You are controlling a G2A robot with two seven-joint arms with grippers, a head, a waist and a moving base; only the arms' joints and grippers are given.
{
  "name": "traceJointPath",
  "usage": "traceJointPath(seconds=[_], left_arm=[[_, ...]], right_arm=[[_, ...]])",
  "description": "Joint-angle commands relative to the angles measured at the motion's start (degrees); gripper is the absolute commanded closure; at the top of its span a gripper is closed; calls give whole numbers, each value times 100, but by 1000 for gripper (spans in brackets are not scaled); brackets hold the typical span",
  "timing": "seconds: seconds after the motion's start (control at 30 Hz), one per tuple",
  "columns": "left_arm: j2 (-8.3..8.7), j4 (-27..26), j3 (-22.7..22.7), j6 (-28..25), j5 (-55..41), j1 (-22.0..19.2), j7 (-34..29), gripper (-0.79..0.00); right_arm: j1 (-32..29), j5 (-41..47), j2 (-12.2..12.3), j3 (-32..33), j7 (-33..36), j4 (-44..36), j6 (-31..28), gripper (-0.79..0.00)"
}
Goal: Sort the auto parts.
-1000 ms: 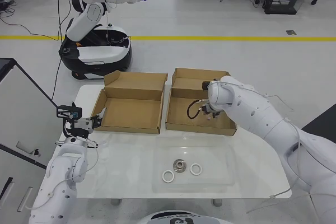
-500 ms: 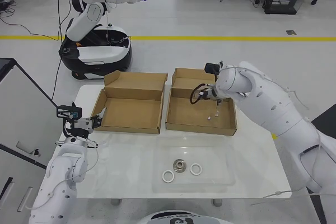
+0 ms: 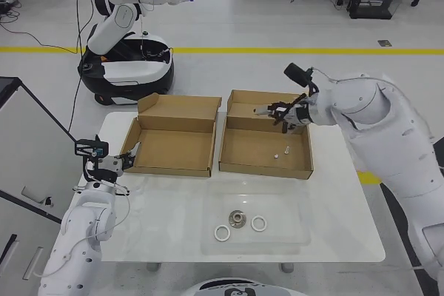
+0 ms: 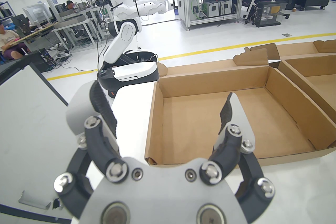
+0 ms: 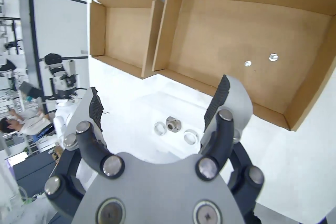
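Metal bolt and nut in cardboard box, right gripper spread above

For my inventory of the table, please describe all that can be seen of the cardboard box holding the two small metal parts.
The cardboard box is brown corrugated board, shallow, rectangular, open on top, its lid flap turned back at the far side. It lies flat on the white table, beside a second, similar box. On its floor lie two small metal parts, apart, near one side wall. The right gripper hangs open above it, not touching.
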Motion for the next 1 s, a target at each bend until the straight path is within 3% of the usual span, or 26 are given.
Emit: traceJointPath(seconds=[0.0, 0.23, 0.73, 0.97], left_arm=[[0, 0, 0, 0, 0, 0, 0, -785], [0, 0, 0, 0, 0, 0, 0, -785], [0, 0, 0, 0, 0, 0, 0, -785], [0, 0, 0, 0, 0, 0, 0, -785]], right_arm=[[-159, 322, 61, 311, 0, -108, 1, -785], [-769, 1379, 244, 1256, 150, -408, -180, -785], [-2293, 3146, 532, 3168, 1201, -547, -1683, -785], [-2742, 3698, 606, 3737, 1574, -561, -2009, -785]])
